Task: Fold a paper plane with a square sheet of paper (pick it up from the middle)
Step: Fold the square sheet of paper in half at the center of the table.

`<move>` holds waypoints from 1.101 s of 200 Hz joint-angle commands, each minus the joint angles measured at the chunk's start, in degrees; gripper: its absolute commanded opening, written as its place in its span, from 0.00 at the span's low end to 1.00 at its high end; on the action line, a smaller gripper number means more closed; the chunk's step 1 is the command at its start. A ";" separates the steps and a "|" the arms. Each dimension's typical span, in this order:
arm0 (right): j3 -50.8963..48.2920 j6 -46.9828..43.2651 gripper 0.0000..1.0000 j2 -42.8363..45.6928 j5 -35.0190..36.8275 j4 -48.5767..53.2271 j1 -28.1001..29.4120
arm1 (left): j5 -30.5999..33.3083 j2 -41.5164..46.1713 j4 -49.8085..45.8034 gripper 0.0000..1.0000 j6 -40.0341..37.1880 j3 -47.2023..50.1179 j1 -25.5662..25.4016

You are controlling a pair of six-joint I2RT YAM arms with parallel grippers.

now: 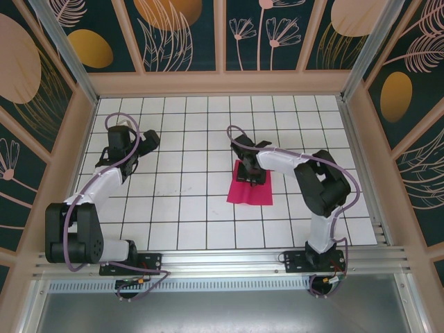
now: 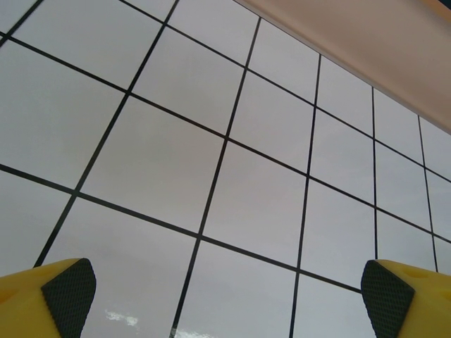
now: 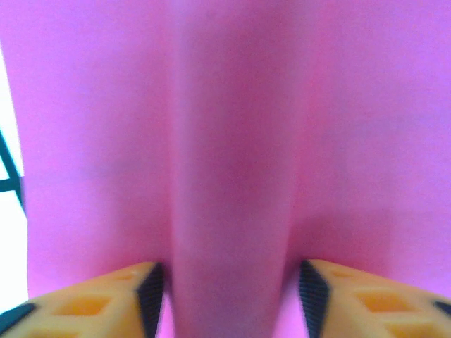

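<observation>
Pink square sheet of paper [image 1: 255, 196], pinched.
Right end effector [image 1: 251, 177] grips its middle ridge; left end effector [image 1: 150, 140], well left of it, gapes wide.

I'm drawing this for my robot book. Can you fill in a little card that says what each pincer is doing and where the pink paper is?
paper: square pink sheet, lying on the white tiled table, right of middle
right pincer: down on the sheet, pads pinching a raised ridge of paper
left pincer: wide open, above bare tiles, holding nothing
</observation>
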State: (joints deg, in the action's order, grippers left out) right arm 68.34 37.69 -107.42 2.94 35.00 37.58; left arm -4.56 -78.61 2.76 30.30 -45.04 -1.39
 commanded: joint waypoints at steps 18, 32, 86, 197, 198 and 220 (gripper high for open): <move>-3.05 -2.23 0.25 4.92 -16.92 -15.39 0.21 | -9.83 -0.82 3.59 0.96 2.13 0.51 0.25; -4.56 -2.08 0.21 7.27 -23.44 -22.37 0.21 | -14.42 -1.31 6.12 0.93 4.10 1.68 0.26; -11.47 0.08 0.21 11.71 -36.89 -37.49 -3.22 | -22.91 -2.08 15.95 0.87 10.43 6.87 -0.62; -9.62 -9.50 0.56 5.74 -17.41 -20.31 -5.89 | -20.59 -6.03 20.91 0.88 14.21 7.34 -8.53; -9.58 -9.49 0.57 5.73 -17.30 -20.27 -5.92 | -20.59 -6.08 20.90 0.88 14.23 7.34 -8.58; -9.65 -8.70 0.59 5.46 -15.19 -19.69 -7.33 | -20.80 -6.13 20.93 0.88 14.57 7.33 -9.20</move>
State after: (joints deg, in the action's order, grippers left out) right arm 56.99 29.69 -101.43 -17.34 12.38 31.62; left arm -25.08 -84.40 21.15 43.75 -37.50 -9.78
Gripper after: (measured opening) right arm 0.587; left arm 0.880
